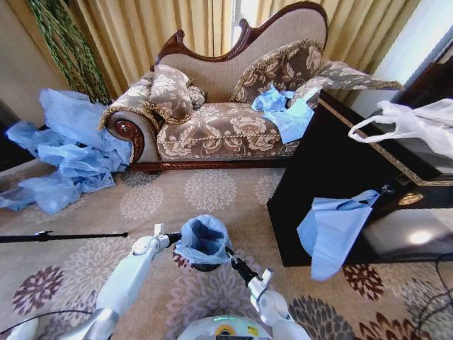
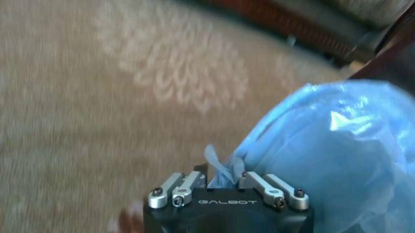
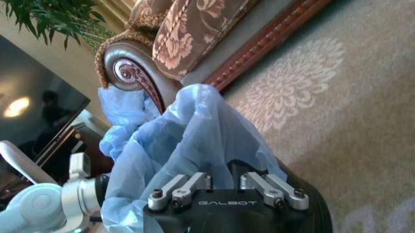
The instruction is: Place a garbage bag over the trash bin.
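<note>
Crinkly garbage bag [image 1: 203, 237] draped over round trash bin [image 1: 205, 266].

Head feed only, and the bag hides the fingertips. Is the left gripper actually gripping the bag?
Observer: Yes. In the left wrist view, the left gripper is shut on a fold of the bag.
Operator: And the right side?
Observer: In the right wrist view, the right gripper is at the bag's edge. The bin shows bare black wall right beside it.
</note>
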Controlling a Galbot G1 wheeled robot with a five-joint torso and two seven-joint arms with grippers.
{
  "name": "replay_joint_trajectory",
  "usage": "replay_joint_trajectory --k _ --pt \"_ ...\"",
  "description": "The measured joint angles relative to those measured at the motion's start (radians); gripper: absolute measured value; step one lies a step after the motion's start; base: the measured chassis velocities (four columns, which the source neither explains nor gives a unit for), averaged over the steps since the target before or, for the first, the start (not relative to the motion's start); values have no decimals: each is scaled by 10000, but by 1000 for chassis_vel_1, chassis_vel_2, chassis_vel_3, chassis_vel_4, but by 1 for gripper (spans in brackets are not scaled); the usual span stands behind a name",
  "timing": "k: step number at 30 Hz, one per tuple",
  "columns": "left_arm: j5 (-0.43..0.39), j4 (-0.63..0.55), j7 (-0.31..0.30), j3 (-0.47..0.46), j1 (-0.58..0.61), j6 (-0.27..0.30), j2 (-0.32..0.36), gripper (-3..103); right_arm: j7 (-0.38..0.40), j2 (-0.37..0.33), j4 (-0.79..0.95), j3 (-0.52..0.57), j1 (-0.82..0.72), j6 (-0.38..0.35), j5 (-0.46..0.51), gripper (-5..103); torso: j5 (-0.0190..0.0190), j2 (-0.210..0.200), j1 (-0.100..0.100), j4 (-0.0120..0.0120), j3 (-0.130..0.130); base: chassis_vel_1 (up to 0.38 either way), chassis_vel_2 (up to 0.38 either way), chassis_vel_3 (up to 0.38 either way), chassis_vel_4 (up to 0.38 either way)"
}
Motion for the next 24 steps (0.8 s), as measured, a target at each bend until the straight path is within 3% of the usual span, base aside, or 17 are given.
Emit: replay_joint_trajectory --k 2,4,6,7,9,10,13,14,17,18,19,22,24 --pt "-64 -161 76 -44 36 -132 19 28 -1 -3 125 108 -116 23 -36 25 0 0 0 0 0 0 0 0 0" --pt "-134 -609 367 -138 228 -253 111 43 0 -34 341 283 -350 85 -101 36 -1 0 0 -9 -1 0 0 0 0" --pt "-105 -705 400 -170 302 -272 145 43 1 -52 372 309 -392 113 -137 41 -1 0 0 -5 0 0 0 0 0" --pt "-72 -748 406 -186 343 -274 156 49 2 -58 382 320 -412 138 -166 41 0 0 0 -3 0 0 0 0 0" --pt "51 -791 409 -205 439 -292 121 60 12 -63 418 405 -525 259 -296 51 1 0 0 2 0 0 0 0 0" --pt "51 -791 409 -205 439 -292 121 60 12 -63 418 405 -525 259 -296 51 1 0 0 2 0 0 0 0 0" --pt "173 -594 292 -168 485 -225 -62 70 37 -56 475 490 -653 362 -437 68 -5 0 0 -11 0 0 0 0 0" --pt "173 -594 292 -168 485 -225 -62 70 37 -56 475 490 -653 362 -437 68 -5 0 0 -11 0 0 0 0 0" --pt "248 -201 50 -185 517 -225 -250 86 40 -39 476 492 -662 441 -638 84 14 1 -3 0 -4 0 0 0 0" --pt "267 14 -38 -202 483 -224 -316 92 39 -38 476 485 -662 451 -672 84 6 1 -2 2 -4 0 0 0 0" --pt "267 14 -38 -202 483 -224 -316 92 39 -38 476 485 -662 451 -672 84 6 1 -2 2 -4 0 0 0 0" --pt "445 623 -86 -235 323 -442 -422 100 32 -39 483 398 -640 467 -719 98 2 1 -2 -3 -2 0 0 0 0" --pt "485 756 -85 -237 286 -537 -428 100 29 -43 488 372 -628 469 -726 100 -6 1 -2 -2 -1 0 0 0 0"
